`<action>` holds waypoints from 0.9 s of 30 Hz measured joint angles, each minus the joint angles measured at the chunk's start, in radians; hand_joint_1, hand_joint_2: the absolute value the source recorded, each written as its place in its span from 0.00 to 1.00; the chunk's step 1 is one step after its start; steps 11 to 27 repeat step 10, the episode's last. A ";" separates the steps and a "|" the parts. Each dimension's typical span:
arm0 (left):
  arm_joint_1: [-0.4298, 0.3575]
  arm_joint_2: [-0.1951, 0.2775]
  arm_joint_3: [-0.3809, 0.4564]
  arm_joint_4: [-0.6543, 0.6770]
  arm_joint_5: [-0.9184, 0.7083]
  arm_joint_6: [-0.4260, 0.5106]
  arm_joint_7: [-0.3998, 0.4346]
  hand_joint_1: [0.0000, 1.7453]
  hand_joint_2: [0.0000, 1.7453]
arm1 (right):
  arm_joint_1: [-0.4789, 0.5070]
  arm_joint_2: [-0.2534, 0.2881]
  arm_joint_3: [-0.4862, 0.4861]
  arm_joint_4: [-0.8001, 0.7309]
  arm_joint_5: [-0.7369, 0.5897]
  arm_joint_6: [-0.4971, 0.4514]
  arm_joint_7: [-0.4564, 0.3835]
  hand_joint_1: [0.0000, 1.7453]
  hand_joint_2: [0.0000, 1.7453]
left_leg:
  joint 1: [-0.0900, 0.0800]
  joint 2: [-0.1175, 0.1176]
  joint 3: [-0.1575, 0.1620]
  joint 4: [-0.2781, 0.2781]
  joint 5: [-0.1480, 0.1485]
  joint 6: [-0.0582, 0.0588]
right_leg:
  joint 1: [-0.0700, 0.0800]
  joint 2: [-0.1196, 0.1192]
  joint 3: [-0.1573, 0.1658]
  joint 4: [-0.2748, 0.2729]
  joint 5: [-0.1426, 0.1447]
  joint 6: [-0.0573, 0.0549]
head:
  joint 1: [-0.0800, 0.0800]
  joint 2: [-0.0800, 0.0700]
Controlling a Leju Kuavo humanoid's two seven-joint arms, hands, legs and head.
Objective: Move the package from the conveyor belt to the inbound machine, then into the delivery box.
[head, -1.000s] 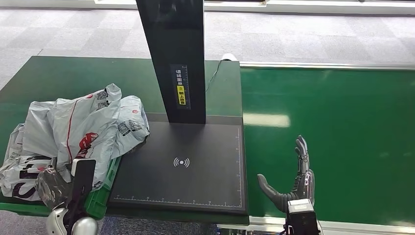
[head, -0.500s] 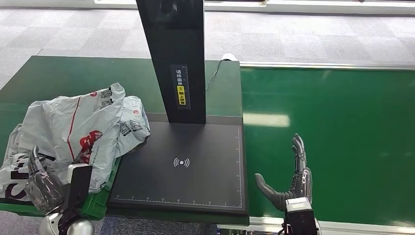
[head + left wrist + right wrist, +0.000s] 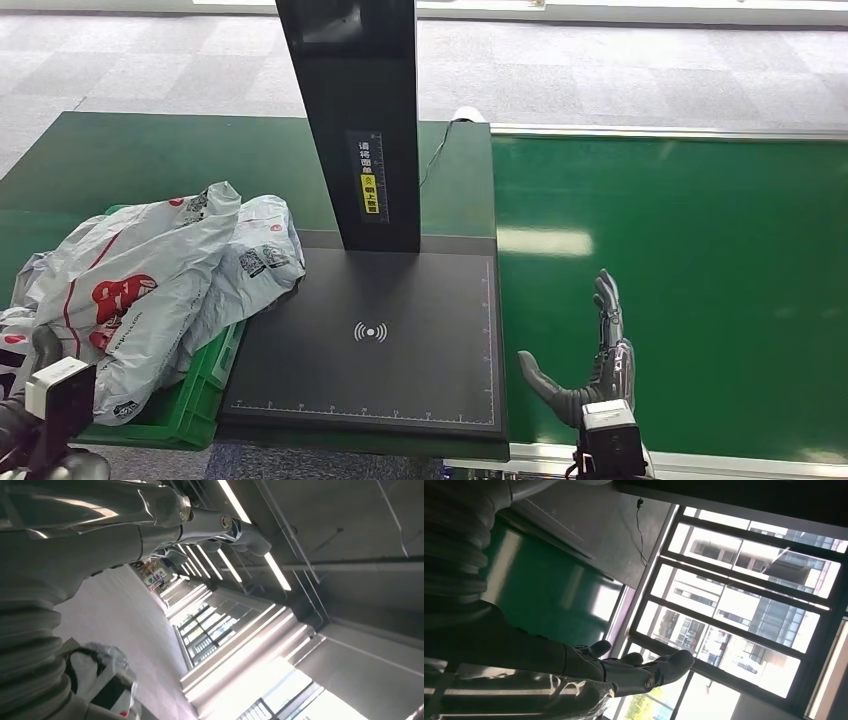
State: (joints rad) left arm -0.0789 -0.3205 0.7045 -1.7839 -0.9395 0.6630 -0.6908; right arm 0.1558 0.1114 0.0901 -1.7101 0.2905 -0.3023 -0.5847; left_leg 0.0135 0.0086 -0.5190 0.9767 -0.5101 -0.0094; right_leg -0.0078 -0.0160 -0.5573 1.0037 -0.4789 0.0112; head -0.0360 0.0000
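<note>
Several grey plastic mail packages with red print lie heaped in the green delivery crate (image 3: 196, 396) at the left; the top package (image 3: 140, 295) droops over the crate's front, and another package (image 3: 262, 255) hangs onto the black scan plate (image 3: 420, 370) of the inbound machine. My left hand (image 3: 22, 415) is low at the picture's bottom-left corner, beside the heap, partly behind its wrist camera. In the left wrist view the left hand (image 3: 210, 522) has its fingers stretched out and holds nothing. My right hand (image 3: 592, 355) stands open above the conveyor belt (image 3: 700, 280), next to the plate's right edge, empty.
The machine's black column (image 3: 358, 120) rises from the back of the plate. A cable (image 3: 435, 150) runs over the green table behind it. The belt's metal rim (image 3: 720, 462) runs along the near edge. Grey carpet floor lies beyond.
My left hand has drawn back from the heap, up and to the left. The top package has sunk and spread flatter over the crate. My right hand has barely moved.
</note>
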 joint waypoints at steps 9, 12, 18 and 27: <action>-0.032 -0.010 0.061 -0.267 0.169 0.000 -0.003 0.00 0.00 | -0.009 0.000 0.018 0.020 -0.021 -0.001 -0.016 0.00 1.00 | 0.000 0.000 0.000 0.000 0.000 0.000 | 0.000 0.000 0.000 0.000 0.000 0.000 | 0.000 0.000; -0.034 -0.010 0.063 -0.281 0.175 0.000 -0.003 0.00 0.00 | -0.010 0.000 0.019 0.022 -0.023 -0.001 -0.017 0.00 1.00 | 0.000 0.000 0.000 0.000 0.000 0.000 | 0.000 0.000 0.000 0.000 0.000 0.000 | 0.000 0.000; -0.034 -0.010 0.063 -0.281 0.175 0.000 -0.003 0.00 0.00 | -0.010 0.000 0.019 0.022 -0.023 -0.001 -0.017 0.00 1.00 | 0.000 0.000 0.000 0.000 0.000 0.000 | 0.000 0.000 0.000 0.000 0.000 0.000 | 0.000 0.000; -0.034 -0.010 0.063 -0.281 0.175 0.000 -0.003 0.00 0.00 | -0.010 0.000 0.019 0.022 -0.023 -0.001 -0.017 0.00 1.00 | 0.000 0.000 0.000 0.000 0.000 0.000 | 0.000 0.000 0.000 0.000 0.000 0.000 | 0.000 0.000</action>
